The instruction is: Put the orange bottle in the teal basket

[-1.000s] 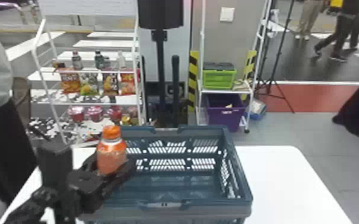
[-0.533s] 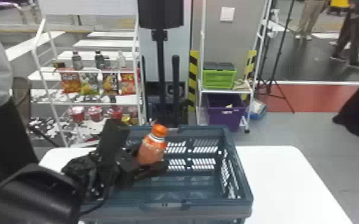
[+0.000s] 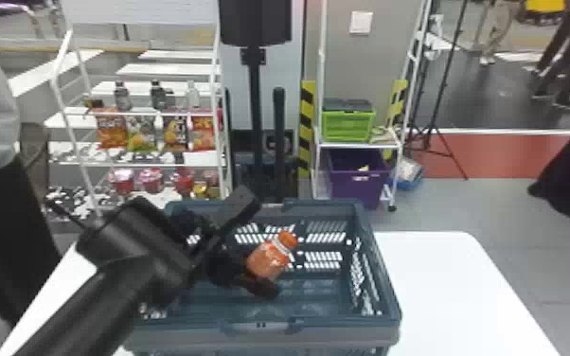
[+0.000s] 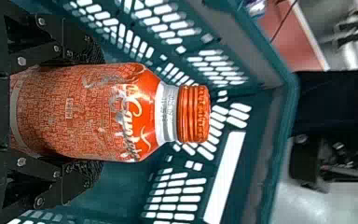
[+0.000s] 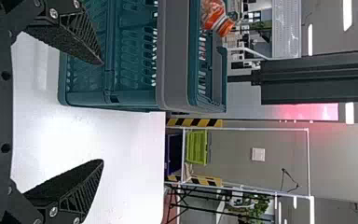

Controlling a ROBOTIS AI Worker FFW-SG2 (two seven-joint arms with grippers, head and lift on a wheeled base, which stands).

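In the head view my left gripper [image 3: 255, 246] is over the inside of the teal basket [image 3: 270, 326], holding the orange bottle [image 3: 270, 258], which leans with its cap up and to the right. In the left wrist view the bottle [image 4: 84, 112] lies between the fingers of that gripper [image 4: 86, 112], both touching its sides; the teal basket [image 4: 270, 186] surrounds it. In the right wrist view my right gripper [image 5: 102, 112] stands open and unloaded beside the basket [image 5: 172, 56], with the bottle [image 5: 214, 16] showing above the rim.
The white table [image 3: 449, 293] extends to the right of the basket. Behind stand a snack rack [image 3: 142, 163] and a white shelf [image 3: 360, 144] with a green crate [image 3: 348, 125] and a purple bin [image 3: 357, 177].
My left arm has carried the bottle rightward from the basket's left side and lower, over its inside. The bottle has tipped from upright to leaning right.
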